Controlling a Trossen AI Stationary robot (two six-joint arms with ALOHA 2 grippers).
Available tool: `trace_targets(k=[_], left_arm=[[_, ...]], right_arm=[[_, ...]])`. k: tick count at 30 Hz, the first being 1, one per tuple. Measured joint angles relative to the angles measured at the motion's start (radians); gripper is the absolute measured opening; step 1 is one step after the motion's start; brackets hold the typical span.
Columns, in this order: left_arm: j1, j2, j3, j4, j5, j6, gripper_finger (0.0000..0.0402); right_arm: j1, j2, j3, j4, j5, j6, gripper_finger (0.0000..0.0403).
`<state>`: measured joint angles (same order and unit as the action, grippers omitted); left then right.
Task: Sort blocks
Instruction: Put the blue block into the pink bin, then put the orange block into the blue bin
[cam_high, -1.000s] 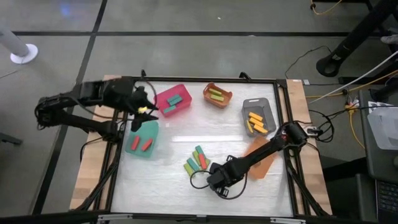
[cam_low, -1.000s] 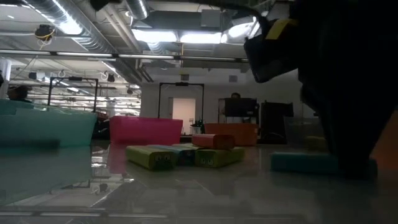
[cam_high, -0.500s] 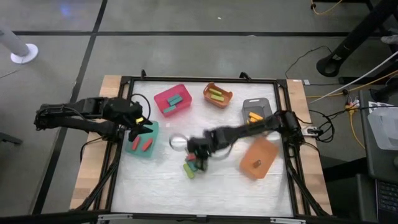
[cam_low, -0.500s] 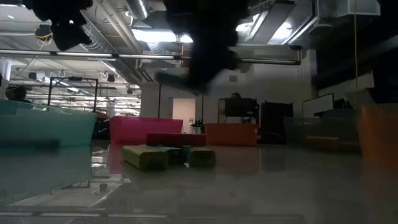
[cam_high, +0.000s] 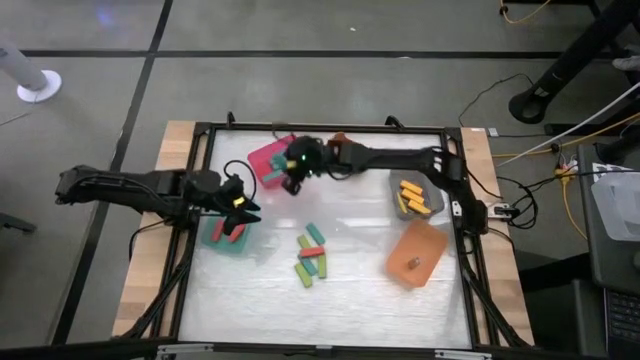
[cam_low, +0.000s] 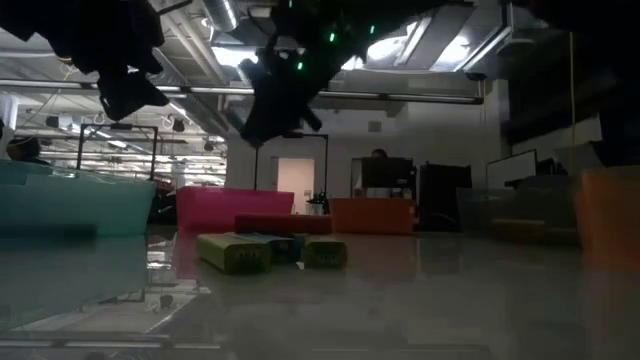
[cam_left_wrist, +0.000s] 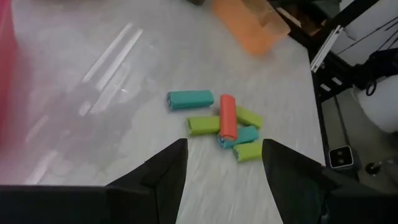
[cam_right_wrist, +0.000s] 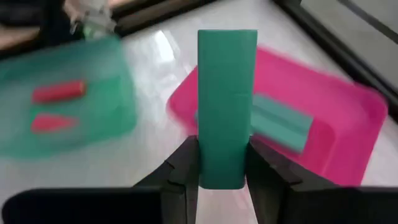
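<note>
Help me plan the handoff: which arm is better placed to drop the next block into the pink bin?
Right. The right gripper holds a flat teal rectangular block above the pink plastic bin. The left gripper is open, over the teal bin.

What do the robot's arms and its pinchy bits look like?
Both arms are black and thin, made of jointed links with dark cables alongside. The left end effector has a small yellow mark. The right end effector shows a tiny green light. Each ends in two dark, flat fingers.
</note>
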<state>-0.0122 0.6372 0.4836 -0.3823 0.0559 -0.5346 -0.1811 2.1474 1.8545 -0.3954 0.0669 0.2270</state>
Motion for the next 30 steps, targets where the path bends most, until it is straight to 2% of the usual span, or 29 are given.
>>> trace_targets(k=[4, 9, 14, 22, 27, 30], left_arm=[[-0.004, 0.004, -0.021, 0.055, 0.000, -0.007, 0.0194], [-0.004, 0.021, -0.059, 0.206, -0.001, -0.034, 0.0194], [-0.018, 0.089, -0.070, 0.301, -0.001, 0.034, 0.0194], [-0.079, 0.305, -0.070, 0.617, -0.001, 0.150, 0.0194], [-0.118, 0.485, -0.067, 0.822, -0.014, 0.237, 0.0194], [-0.144, 0.587, -0.045, 0.840, -0.042, 0.302, 0.0194]], right_arm=[[-0.058, 0.049, 0.000, 0.127, -0.041, 0.003, 0.0108], [-0.100, 0.079, -0.001, 0.149, -0.047, 0.009, 0.0127], [-0.120, 0.079, -0.001, 0.155, -0.078, 0.011, 0.0154], [-0.121, 0.068, -0.001, 0.132, -0.117, 0.012, 0.0195], [-0.121, -0.012, -0.001, 0.032, -0.158, 0.002, 0.0194], [-0.121, -0.067, -0.001, -0.048, -0.157, -0.005, 0.0190]])
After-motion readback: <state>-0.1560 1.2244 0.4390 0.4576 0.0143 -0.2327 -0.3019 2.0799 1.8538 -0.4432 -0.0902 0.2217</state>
